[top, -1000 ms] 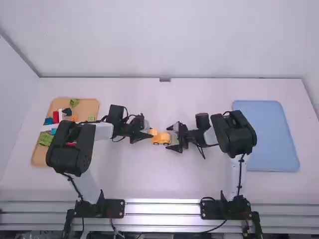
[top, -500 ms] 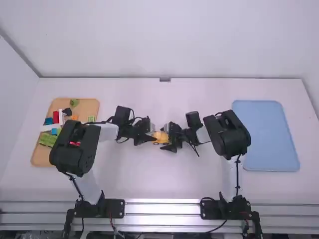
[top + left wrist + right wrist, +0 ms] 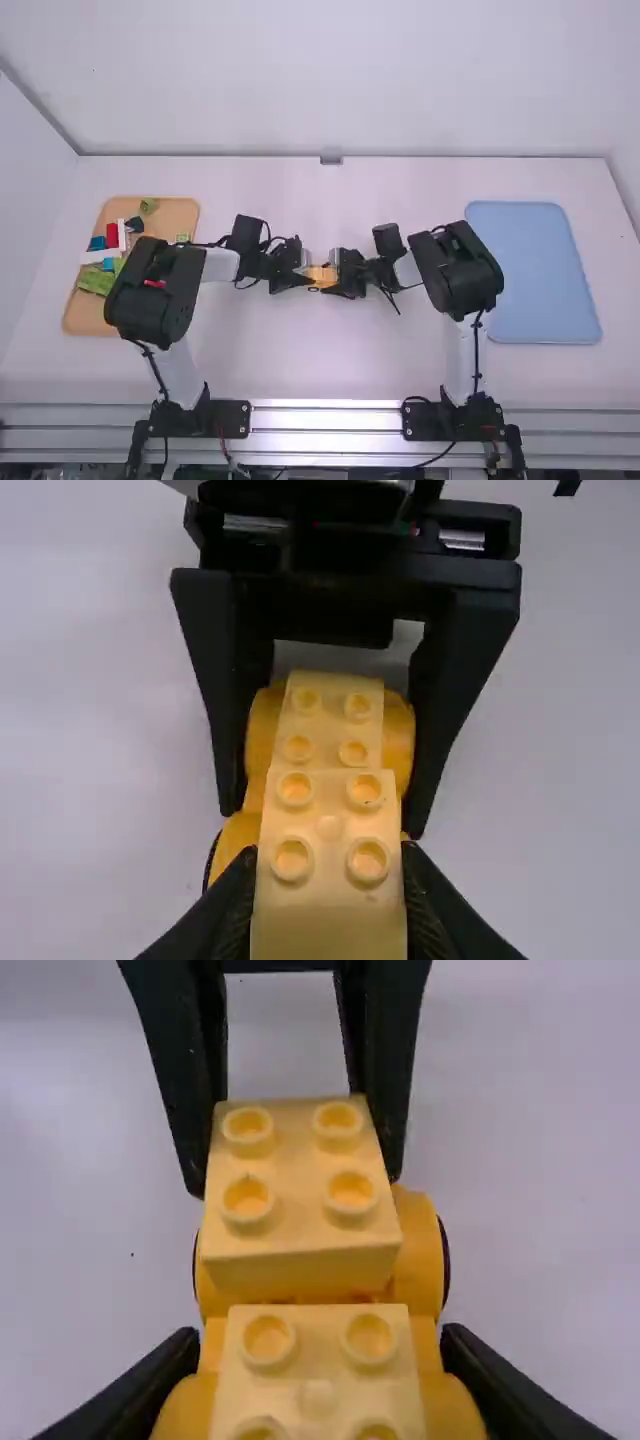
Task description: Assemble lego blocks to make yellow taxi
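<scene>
Left gripper [image 3: 307, 275] clenched on pale-yellow studded plastic block [image 3: 300, 1230] at the left end of the yellow rounded plastic car base [image 3: 418, 1260]. Can't tell if it's fully seated. Right gripper [image 3: 340, 278] grasping the base by its near and far sides, around a second pale-yellow studded block [image 3: 318, 1398]. Assembly sits mid-table, between both arms.

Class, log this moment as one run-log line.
left gripper: gripping yellow 2x2 block | right gripper: gripping yellow wheeled base | block: atop base | tan tray: assorted blocks
</scene>
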`<state>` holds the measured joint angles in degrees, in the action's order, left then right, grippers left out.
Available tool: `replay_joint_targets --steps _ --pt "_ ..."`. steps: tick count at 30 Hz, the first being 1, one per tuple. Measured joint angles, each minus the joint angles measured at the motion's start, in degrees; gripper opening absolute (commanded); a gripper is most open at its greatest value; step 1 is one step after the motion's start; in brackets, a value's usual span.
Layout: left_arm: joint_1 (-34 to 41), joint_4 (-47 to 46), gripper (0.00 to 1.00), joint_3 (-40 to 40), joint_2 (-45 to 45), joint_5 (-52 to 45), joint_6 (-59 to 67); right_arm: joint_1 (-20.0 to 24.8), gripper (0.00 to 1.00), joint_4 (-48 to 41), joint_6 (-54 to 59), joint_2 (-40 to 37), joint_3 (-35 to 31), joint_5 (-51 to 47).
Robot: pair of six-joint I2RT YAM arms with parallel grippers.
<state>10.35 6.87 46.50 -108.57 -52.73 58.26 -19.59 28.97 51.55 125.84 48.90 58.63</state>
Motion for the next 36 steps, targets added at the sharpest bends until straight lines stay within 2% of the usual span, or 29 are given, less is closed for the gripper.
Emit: replay_joint_targets --steps 10,33,35,36 --pt "0.00 -0.57 0.02 0.00 -1.09 -1.95 1.66 1.03 0.32 -2.95 2.19 0.00 0.00 2.25" --pt "1.49 -1.42 0.03 0.00 -1.09 -1.84 3.26 1.18 0.31 -6.16 5.84 0.00 0.00 4.46" --pt "1.51 -1.40 0.16 0.00 -1.09 -1.84 3.26 1.18 0.30 -6.10 5.90 0.00 0.00 4.46" --pt "1.51 -1.38 0.28 0.00 -1.09 -1.84 3.26 1.16 0.30 -6.08 5.86 0.00 0.00 4.46"
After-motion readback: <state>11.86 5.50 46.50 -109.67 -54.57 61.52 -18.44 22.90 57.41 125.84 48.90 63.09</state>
